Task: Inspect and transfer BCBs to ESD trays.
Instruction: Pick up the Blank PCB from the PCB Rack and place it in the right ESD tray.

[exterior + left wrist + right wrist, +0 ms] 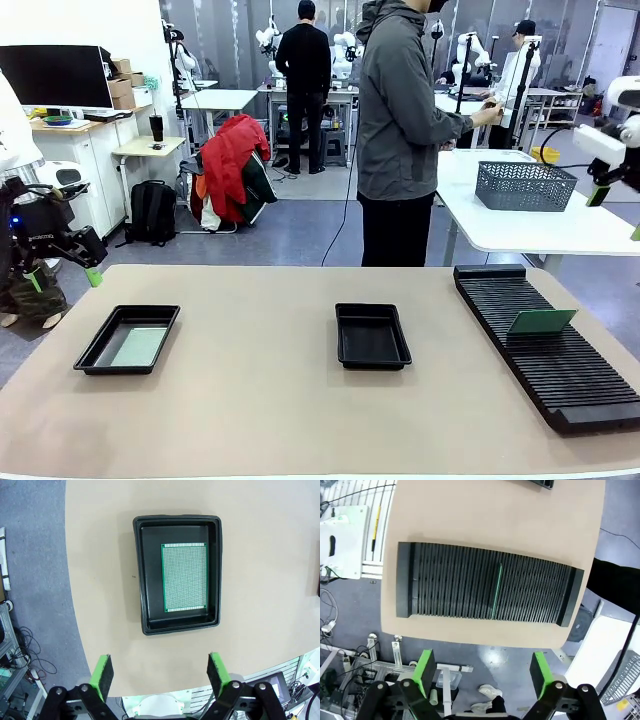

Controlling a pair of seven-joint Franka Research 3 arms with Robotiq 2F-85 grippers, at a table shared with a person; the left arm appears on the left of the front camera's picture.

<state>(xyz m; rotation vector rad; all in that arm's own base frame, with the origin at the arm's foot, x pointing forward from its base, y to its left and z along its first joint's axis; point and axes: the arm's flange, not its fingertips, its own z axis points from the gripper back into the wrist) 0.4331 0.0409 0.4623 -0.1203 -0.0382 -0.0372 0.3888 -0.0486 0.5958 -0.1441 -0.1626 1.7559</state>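
The left gripper (160, 672) hung over the near-left part of the table (260, 580). Its jaws were spread wide with nothing between them, and the green pads (102, 675) stood well apart on black fingers. Below it lay the left ESD tray (141, 580), a shallow rectangle of black plastic with a raised rim, rounded corners and faintly glossy walls. One BCB (184, 577) lay flat on that tray's floor. It was a thin green rectangle covered in a fine, regular grid of holes, set closer to one long wall and a little smaller than the floor. In the front view its surface showed a pale grey-green sheen.

The second ESD tray (343, 340), the same shape and make, sat near the middle of the matte tan tabletop, well apart from the first.

The right gripper (482, 672) was likewise fully open and held nothing, off the table's right side. Under its wrist camera stretched the rack (450, 580) — a long black slab ribbed with narrow parallel slots. A second BCB (496, 591) stood on edge in one slot near the rack's middle. From above it was only a thin green line, while the front view showed its flat green face.

At the far side a person (400, 130) in a grey jacket stood turned toward a white table that carried a grey mesh basket (525, 185).
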